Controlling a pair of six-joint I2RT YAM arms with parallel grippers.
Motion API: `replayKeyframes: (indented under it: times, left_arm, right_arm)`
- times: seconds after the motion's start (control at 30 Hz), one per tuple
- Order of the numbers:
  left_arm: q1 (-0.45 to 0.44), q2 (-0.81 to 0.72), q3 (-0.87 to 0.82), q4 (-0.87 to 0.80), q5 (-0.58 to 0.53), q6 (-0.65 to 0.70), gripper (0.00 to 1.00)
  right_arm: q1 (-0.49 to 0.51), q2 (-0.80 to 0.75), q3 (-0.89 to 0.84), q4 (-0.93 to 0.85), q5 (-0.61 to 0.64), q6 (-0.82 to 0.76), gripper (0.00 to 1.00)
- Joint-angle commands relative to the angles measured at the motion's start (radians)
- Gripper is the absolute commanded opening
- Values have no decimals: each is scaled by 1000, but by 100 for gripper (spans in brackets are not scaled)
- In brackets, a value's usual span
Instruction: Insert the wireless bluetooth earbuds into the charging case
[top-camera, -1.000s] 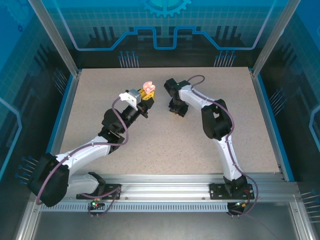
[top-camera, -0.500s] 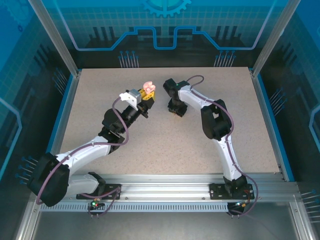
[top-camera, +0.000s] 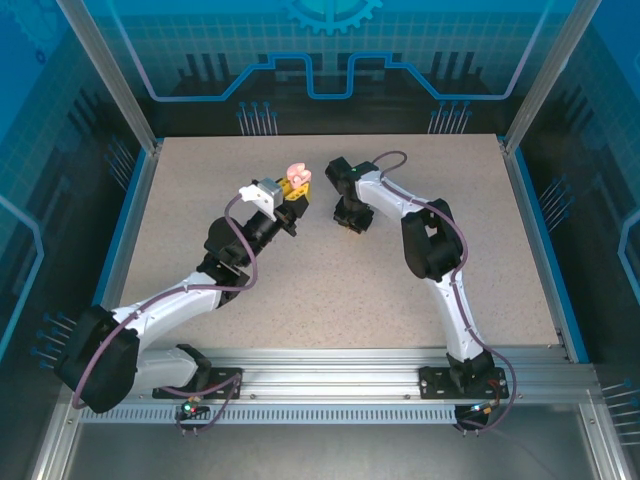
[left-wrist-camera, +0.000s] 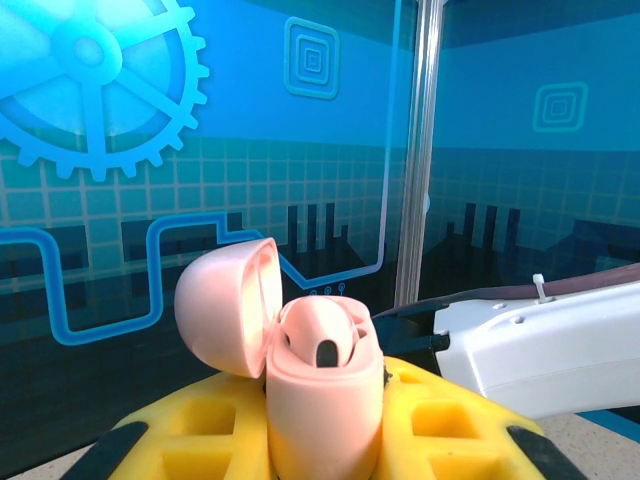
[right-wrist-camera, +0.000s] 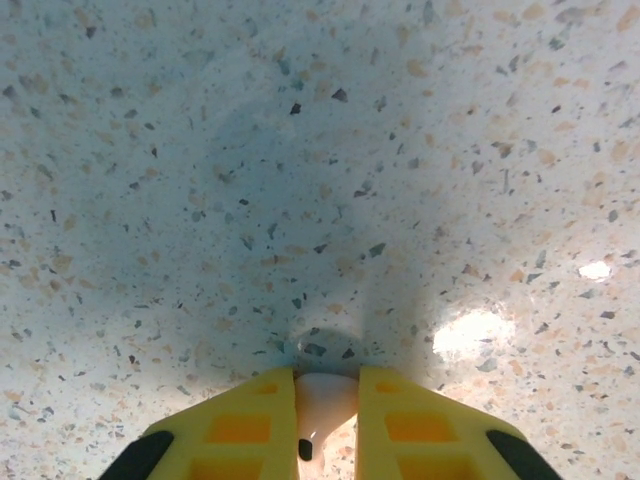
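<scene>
My left gripper (left-wrist-camera: 325, 440) clamps the open pink case (left-wrist-camera: 325, 395), lid (left-wrist-camera: 225, 305) hinged back, raised off the worktop (top-camera: 330, 290) | my right gripper (right-wrist-camera: 325, 385) pinches a pale pink earbud (right-wrist-camera: 322, 402) between its fingers (right-wrist-camera: 250, 425), low over the worktop

Layout atm: charging case (top-camera: 294, 173) sits upright between left gripper (top-camera: 293, 188) fingers, up off table (top-camera: 400, 290), left of centre toward far side. Lid (left-wrist-camera: 228, 305) swung open, hanging off case's left side in left wrist view. Right arm (left-wrist-camera: 540, 360) passes behind-right of case there. Right gripper (top-camera: 349, 224) right of case, near but apart, pointing down at table. Earbud (right-wrist-camera: 322, 400) wedged between its fingers, right at tabletop, can't tell if touching.
</scene>
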Motion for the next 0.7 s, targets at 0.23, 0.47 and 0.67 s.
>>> replayKeyframes:
  times: [0.23, 0.47, 0.67]
  left_arm:
    - [8, 1, 31, 42, 23, -14, 0]
    - [9, -8, 32, 31, 29, -9, 0]
    - [8, -10, 38, 23, 51, -7, 0]
  right_arm:
    - [12, -75, -81, 129, 10, -74, 10]
    - [12, -242, -208, 216, 58, -134, 10]
    - [13, -426, -304, 269, 89, -208, 10]
